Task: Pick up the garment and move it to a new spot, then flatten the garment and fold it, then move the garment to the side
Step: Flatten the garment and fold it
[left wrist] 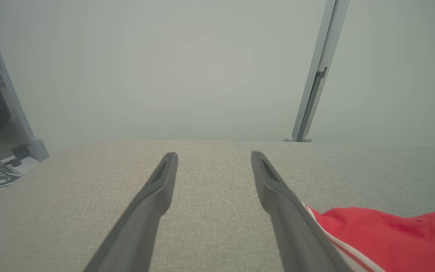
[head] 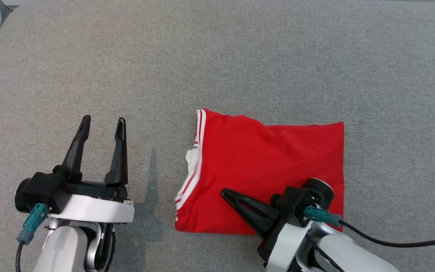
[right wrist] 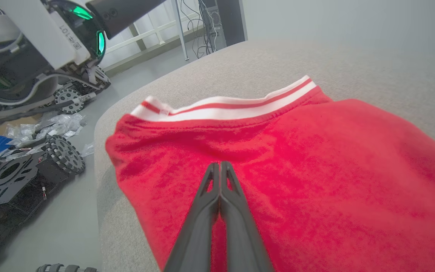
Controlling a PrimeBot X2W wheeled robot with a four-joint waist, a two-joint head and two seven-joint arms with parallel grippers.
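The garment (head: 266,170) is red with white-striped trim along its left edge and lies folded into a rough rectangle on the grey table (head: 217,56). My right gripper (head: 225,194) is shut with nothing between its fingers, its tips over the garment's near-left part; the right wrist view shows the closed tips (right wrist: 219,166) above the red cloth (right wrist: 315,158). Left of the garment, my left gripper (head: 103,124) stands open over bare table, fingers pointing away. In the left wrist view its spread gripper (left wrist: 213,156) frames bare cloth surface, with the garment's corner (left wrist: 391,238) at the lower right.
The table's grey fabric stretches far beyond and to both sides of the garment. Off the table's near-left edge, the right wrist view shows robot parts and wheels (right wrist: 62,153) on the floor. A metal post (left wrist: 315,83) stands behind the far edge.
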